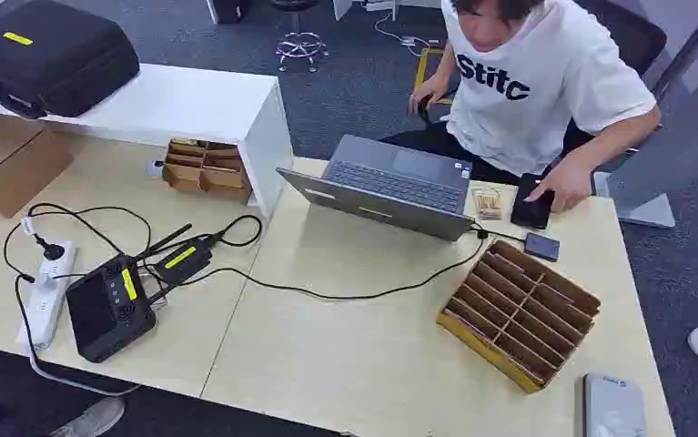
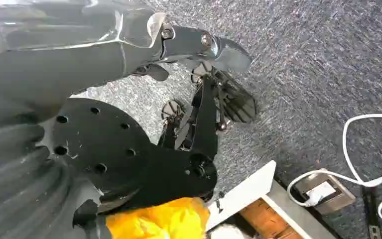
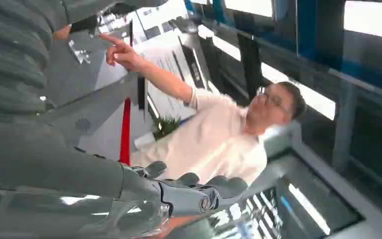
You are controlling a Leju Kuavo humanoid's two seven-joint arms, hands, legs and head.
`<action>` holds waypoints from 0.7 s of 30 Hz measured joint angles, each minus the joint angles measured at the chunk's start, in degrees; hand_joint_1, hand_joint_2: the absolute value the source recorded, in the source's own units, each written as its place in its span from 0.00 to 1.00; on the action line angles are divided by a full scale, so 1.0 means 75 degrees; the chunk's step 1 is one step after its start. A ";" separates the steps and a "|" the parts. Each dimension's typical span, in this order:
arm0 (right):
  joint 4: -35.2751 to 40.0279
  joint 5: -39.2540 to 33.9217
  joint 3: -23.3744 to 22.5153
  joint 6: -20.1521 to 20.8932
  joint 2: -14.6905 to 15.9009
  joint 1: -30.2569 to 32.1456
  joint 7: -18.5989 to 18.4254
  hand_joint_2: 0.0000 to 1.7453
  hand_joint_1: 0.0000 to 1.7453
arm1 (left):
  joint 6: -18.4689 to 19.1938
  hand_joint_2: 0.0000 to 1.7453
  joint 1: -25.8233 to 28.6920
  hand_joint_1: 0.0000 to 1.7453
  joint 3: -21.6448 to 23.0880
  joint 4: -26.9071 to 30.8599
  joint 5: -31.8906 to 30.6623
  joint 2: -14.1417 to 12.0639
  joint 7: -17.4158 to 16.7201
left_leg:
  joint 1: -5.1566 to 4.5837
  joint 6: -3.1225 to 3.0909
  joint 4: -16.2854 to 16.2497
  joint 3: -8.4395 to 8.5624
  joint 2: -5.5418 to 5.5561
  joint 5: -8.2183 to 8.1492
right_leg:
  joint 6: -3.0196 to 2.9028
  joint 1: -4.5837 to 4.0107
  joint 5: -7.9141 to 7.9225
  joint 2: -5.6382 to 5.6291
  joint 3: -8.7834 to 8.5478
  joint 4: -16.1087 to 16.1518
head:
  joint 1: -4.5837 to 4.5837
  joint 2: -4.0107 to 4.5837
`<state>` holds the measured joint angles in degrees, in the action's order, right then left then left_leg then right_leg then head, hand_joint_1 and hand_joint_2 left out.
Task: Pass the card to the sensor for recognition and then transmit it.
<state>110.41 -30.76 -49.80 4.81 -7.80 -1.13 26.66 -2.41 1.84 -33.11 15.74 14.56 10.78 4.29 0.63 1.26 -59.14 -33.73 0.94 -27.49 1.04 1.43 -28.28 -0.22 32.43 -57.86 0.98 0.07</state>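
Nearest the head camera, the tabletop (image 1: 345, 364) carries everything, placed here against the laptop (image 1: 386, 187). Beside it stands the slotted wooden rack (image 1: 520, 311); close behind, a person (image 1: 545, 91) rests a hand on a dark phone (image 1: 532, 202). No card is discernible. Left hand (image 2: 213, 94) hangs over carpet, fingers (image 2: 231, 50) loosely spread, holding nothing; right hand (image 3: 198, 191): cannot tell. Reaching risks snagging the black cable (image 1: 345, 291).

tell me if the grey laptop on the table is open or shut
Open: the grey laptop has its lid raised at the edge nearer the camera, and the dark keyboard faces the person in the white t-shirt.
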 joint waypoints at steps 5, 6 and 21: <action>0.0418 0.1164 0.1276 0.0129 0.0178 0.0440 0.0556 1.00 0.00 | 0.0169 1.00 0.0003 0.00 -0.0082 -0.0009 -0.0345 -0.0076 0.0073 | -0.0001 0.0000 0.0000 -0.0001 0.0001 0.0000 | 0.0000 0.0001 0.0000 0.0001 -0.0002 0.0000 | 0.0000 0.0000; 0.0464 0.1465 0.1562 0.0042 0.0271 0.0521 0.0687 1.00 0.00 | 0.0196 1.00 0.0003 0.00 -0.0088 -0.0012 -0.0403 -0.0096 0.0090 | -0.0001 0.0000 0.0000 -0.0002 0.0001 0.0000 | 0.0001 0.0002 0.0001 0.0001 -0.0003 0.0000 | 0.0000 0.0000; -0.0019 0.4498 0.5724 -0.1617 0.2727 0.0139 0.0601 1.00 0.00 | 0.0295 1.00 -0.0029 0.00 -0.0134 -0.0227 -0.0703 -0.0332 0.0114 | -0.0002 -0.0001 -0.0004 0.0002 0.0009 0.0005 | 0.0001 0.0003 0.0003 0.0008 -0.0008 0.0000 | 0.0000 0.0000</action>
<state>110.27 2.97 -6.87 -7.32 12.65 -0.09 31.17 -0.20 1.62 -34.12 14.03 9.29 8.28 5.14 0.61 1.26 -59.17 -33.71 1.00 -27.46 1.05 1.46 -28.26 -0.16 32.37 -57.86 0.98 0.07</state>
